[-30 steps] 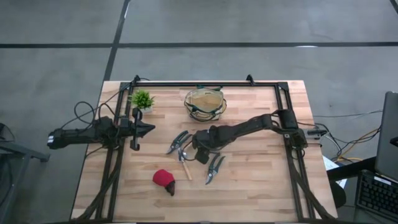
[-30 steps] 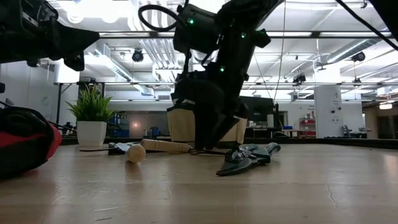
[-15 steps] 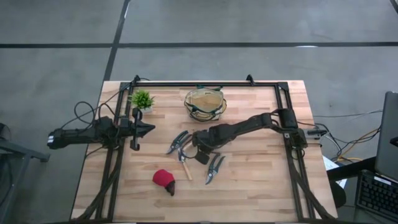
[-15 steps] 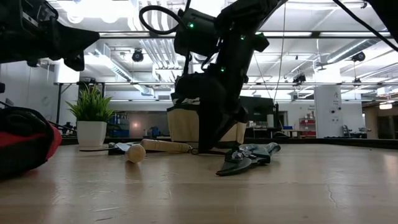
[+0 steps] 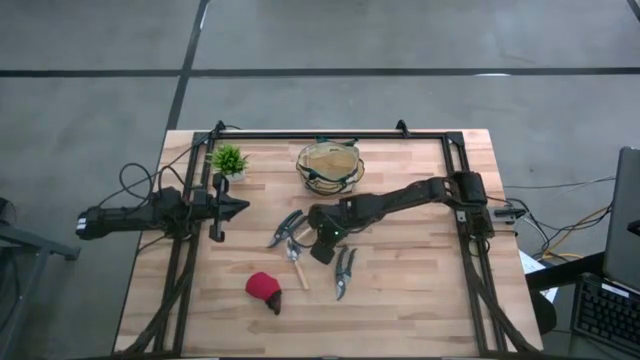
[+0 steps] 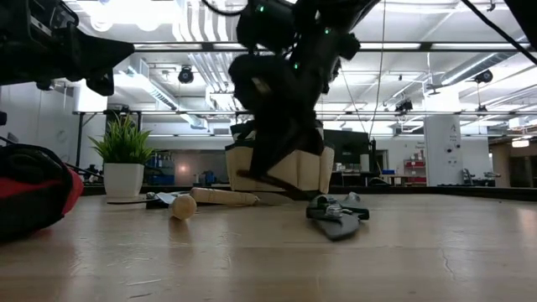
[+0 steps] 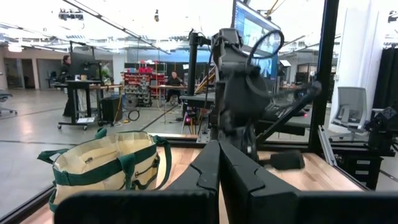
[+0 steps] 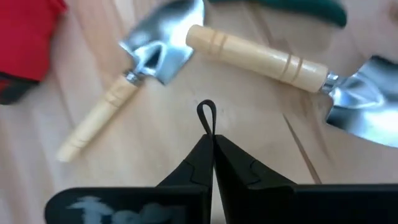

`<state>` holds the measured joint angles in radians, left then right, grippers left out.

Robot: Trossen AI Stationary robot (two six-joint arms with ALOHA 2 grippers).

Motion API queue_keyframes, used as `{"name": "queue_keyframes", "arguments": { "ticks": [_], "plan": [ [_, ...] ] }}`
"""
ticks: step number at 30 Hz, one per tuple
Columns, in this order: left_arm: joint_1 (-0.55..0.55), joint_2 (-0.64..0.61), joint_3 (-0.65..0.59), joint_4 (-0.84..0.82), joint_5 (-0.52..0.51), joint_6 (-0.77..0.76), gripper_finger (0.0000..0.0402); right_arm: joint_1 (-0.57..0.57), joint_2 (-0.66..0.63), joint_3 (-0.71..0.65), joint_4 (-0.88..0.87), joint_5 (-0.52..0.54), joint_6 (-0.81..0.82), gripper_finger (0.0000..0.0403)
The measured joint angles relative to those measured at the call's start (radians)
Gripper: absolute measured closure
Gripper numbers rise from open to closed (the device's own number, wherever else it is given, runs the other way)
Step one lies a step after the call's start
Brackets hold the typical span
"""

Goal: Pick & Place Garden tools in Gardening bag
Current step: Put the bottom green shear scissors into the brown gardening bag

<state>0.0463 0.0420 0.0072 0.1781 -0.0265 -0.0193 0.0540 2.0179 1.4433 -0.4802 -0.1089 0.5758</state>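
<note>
Right gripper (image 5: 318,246): low over the middle of the table (image 5: 420,290), fingers pressed together with only a thin dark cord loop (image 8: 207,116) pinched at their tips.
Left gripper (image 5: 240,207): waits near the left edge, jaws closed on nothing.
Trowels: one (image 8: 140,71) lies with its wooden handle aimed toward the front edge and blade up-table; the other (image 8: 292,68) crosses just behind it.
Pruner (image 5: 343,271): beside the right gripper, long axis running front to back.
Second pruner (image 5: 286,226): left of the trowels, angled.
Red item (image 5: 264,289): near the front edge.
Gardening bag (image 5: 330,165): by the back edge, upright.
</note>
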Motion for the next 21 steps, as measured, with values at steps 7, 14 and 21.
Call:
{"name": "queue_keyframes", "arguments": {
  "ticks": [7, 14, 21],
  "plan": [
    [0.0, 0.0, 0.0, -0.001, 0.0, 0.0, 0.0392, 0.0, -0.119, 0.001, 0.016, 0.051, -0.001, 0.0395],
    [0.0, 0.0, 0.0, -0.001, 0.0, 0.0, 0.0392, -0.003, -0.229, 0.002, 0.02, 0.135, -0.001, 0.0395],
    [0.0, 0.0, 0.0, 0.0, 0.0, 0.0, 0.0392, -0.002, -0.279, 0.002, 0.025, 0.167, 0.002, 0.0395]
  ]
}}
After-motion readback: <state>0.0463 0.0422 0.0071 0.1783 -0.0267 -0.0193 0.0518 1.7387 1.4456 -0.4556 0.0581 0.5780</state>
